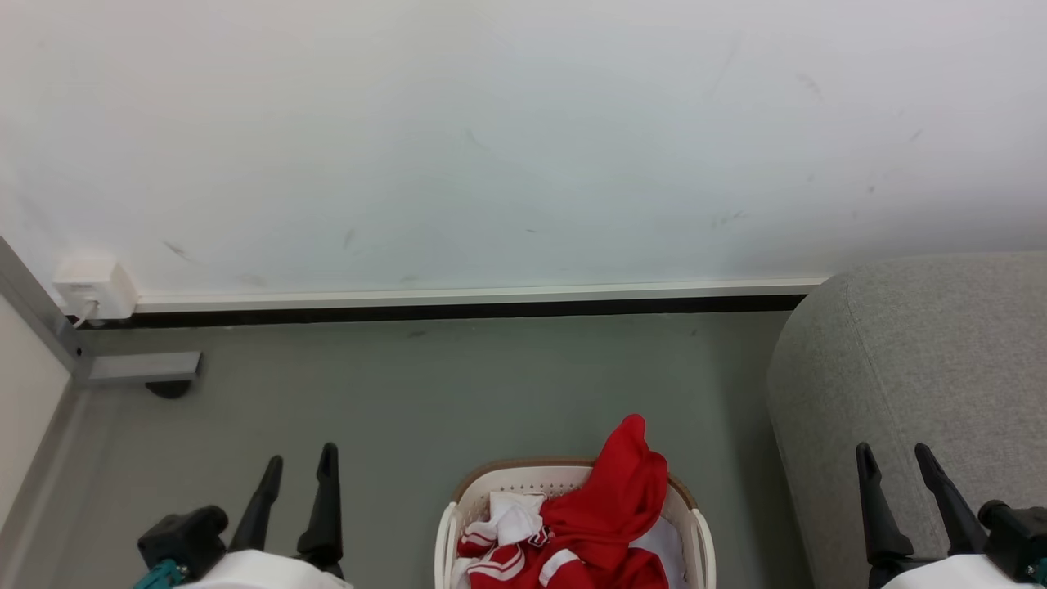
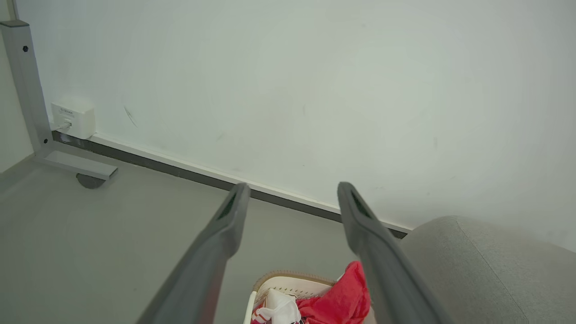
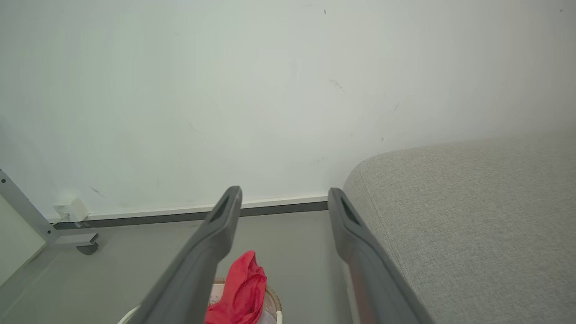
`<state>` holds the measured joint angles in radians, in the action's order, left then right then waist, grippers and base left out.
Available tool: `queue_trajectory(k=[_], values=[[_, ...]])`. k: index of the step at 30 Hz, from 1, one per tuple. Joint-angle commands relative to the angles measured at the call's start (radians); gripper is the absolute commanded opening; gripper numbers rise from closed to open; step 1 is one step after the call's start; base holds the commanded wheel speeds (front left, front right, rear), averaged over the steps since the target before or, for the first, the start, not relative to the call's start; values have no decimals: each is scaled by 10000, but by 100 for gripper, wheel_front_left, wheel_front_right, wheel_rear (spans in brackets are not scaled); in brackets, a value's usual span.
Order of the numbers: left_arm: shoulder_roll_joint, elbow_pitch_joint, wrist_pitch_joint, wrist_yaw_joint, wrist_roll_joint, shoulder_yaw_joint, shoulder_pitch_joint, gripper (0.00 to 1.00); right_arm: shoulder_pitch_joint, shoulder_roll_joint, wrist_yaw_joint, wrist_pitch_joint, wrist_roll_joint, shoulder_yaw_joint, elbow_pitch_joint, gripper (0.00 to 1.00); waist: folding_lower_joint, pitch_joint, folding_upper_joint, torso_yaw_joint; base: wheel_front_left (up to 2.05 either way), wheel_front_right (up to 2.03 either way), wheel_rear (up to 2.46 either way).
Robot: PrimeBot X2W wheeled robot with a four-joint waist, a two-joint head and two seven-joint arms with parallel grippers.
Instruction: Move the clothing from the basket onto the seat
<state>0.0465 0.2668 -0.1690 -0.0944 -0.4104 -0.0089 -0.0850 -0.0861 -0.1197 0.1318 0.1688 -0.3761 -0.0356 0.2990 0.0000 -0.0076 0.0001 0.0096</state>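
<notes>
Red clothing with white stripes is heaped in the cream basket at the bottom middle of the head view, one red fold rising above the brown rim. The grey seat stands to the right of the basket. My left gripper is open at the lower left, over the floor and apart from the basket. Open too, my right gripper sits at the lower right in front of the seat. In the left wrist view the clothing and basket lie between my open fingers. The right wrist view shows the clothing beside the seat.
A white wall with a dark skirting strip closes the back. A grey metal frame foot and a white wall socket box stand at the left. Grey floor lies between the wall and the basket.
</notes>
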Motion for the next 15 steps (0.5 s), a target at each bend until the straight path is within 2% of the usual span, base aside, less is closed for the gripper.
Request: queue_trajectory(k=[1, 15], values=[[91, -78, -127, 47, 335, -2, -16, 100, -131, -64, -13, 126, 248, -36, -3, 100, 0, 2, -1, 1, 0, 0, 0], [164, -20, -424, 108, 1694, -62, 103, 100, -107, 119, -16, 431, 919, 114, 224, 100, 0, 44, -1, -56, 0, 0, 0]])
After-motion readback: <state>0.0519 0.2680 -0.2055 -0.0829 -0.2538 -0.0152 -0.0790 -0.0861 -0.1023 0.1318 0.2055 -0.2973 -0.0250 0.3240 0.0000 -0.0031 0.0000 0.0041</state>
